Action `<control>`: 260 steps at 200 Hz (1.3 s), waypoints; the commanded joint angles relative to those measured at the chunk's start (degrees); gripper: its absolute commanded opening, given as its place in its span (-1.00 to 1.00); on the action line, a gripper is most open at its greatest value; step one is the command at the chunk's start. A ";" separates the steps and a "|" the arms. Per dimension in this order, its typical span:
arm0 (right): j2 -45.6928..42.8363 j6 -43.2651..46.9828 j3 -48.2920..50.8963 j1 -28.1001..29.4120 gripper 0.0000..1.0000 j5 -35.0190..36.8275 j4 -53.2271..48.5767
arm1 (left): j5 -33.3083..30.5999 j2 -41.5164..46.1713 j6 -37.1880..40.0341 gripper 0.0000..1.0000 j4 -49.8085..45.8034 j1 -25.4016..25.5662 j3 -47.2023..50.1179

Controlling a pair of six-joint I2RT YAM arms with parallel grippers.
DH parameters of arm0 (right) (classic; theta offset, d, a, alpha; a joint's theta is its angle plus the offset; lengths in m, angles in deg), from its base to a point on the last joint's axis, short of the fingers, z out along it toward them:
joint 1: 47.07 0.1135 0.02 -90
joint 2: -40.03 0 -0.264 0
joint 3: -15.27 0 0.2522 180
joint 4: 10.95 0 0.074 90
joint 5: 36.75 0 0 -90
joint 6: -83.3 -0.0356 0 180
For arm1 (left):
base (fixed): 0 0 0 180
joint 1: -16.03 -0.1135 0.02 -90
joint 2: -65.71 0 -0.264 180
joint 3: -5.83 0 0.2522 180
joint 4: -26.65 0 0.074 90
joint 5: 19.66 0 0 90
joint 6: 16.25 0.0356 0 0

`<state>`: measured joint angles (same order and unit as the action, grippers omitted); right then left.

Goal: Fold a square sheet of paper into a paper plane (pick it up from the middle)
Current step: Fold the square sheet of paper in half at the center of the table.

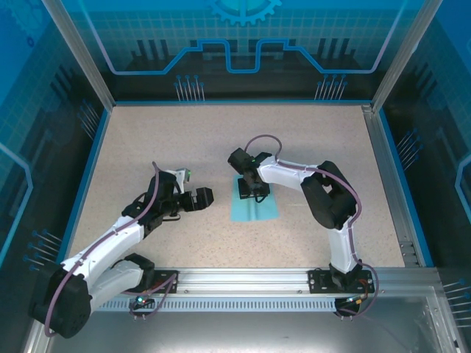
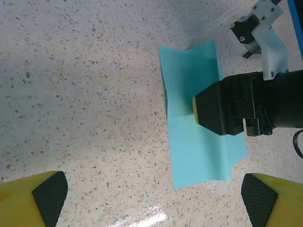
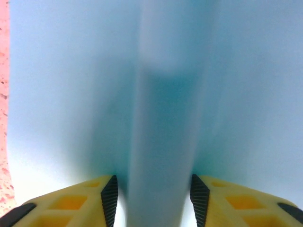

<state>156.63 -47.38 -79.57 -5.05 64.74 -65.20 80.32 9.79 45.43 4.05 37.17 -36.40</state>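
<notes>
Speckled surface carries the square sheet of paper; the right end effector is narrow, pinching its middle ridge. Better squeeze gently, lift straight; the left end effector is wide.

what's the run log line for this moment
stage: pick-up from middle | right gripper: down on square sheet of paper, pads flanking raised ridge, grip unclear | left gripper: open, beside sheet

A beige speckled table lay inside a box-like enclosure. Blue see-through walls, printed with line patterns and a gear emblem, stood far, left and right, held by silver metal posts. A silver rail ran along the near edge. Light glared softly off the table.
</notes>
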 commanded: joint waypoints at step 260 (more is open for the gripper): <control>-18.45 3.70 22.57 -14.92 0.17 -34.17 17.32 | 6.44 -1.95 -4.90 0.97 -5.21 -0.40 -7.18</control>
<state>139.71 -48.65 -54.32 -19.02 30.31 -40.18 83.82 9.95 42.33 -0.41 37.17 -41.02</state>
